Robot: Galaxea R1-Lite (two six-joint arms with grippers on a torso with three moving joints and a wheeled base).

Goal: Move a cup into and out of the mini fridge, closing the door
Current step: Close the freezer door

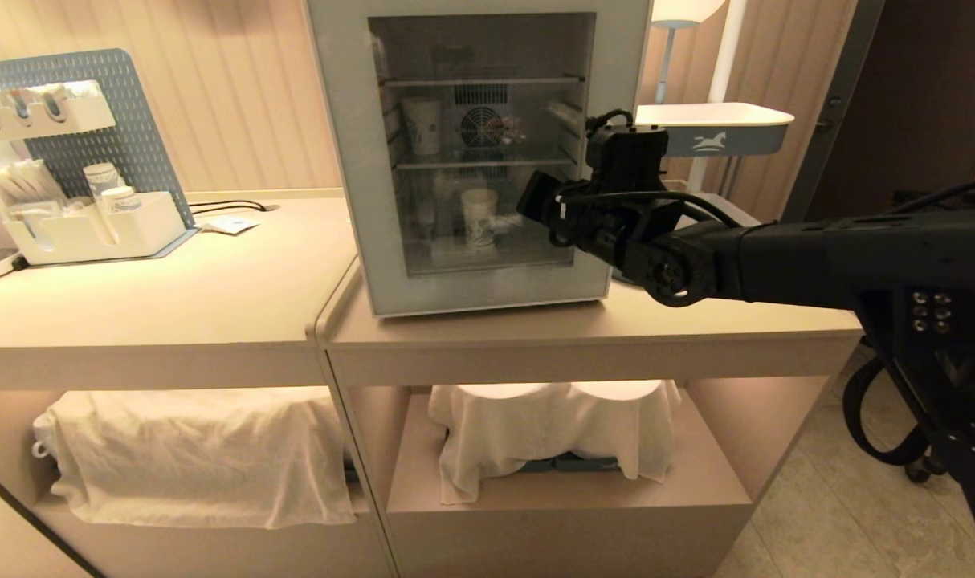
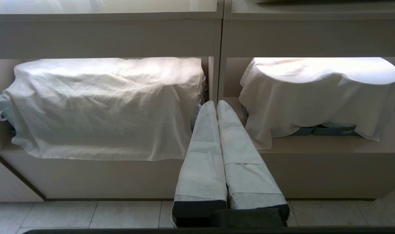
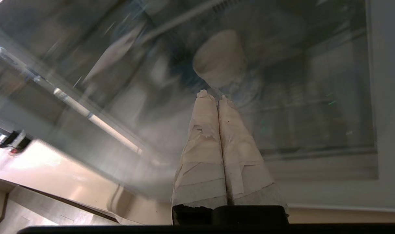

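White cloths (image 1: 198, 449) drape the crockery on the lower shelves at left, where the left gripper (image 2: 216, 105), seen only by its own wrist camera, points at them with its taped fingers pressed together, idle. On the counter (image 1: 214, 297) above stands a blue pegboard organiser (image 1: 94, 160). Centre frame, the mini fridge (image 1: 479, 152) has its door (image 1: 351, 160) almost closed; two cups show through the glass, one on the middle shelf, and the cup (image 1: 479, 217) with the blue swirl on the floor of the cabinet. At right, the right gripper (image 3: 213, 96) reaches in level before the glass, near the door's right edge, its fingers shut and holding nothing. Judged from this, the step in hand is pushing the door shut; the next move calls for pressing it fully closed and drawing the right arm back
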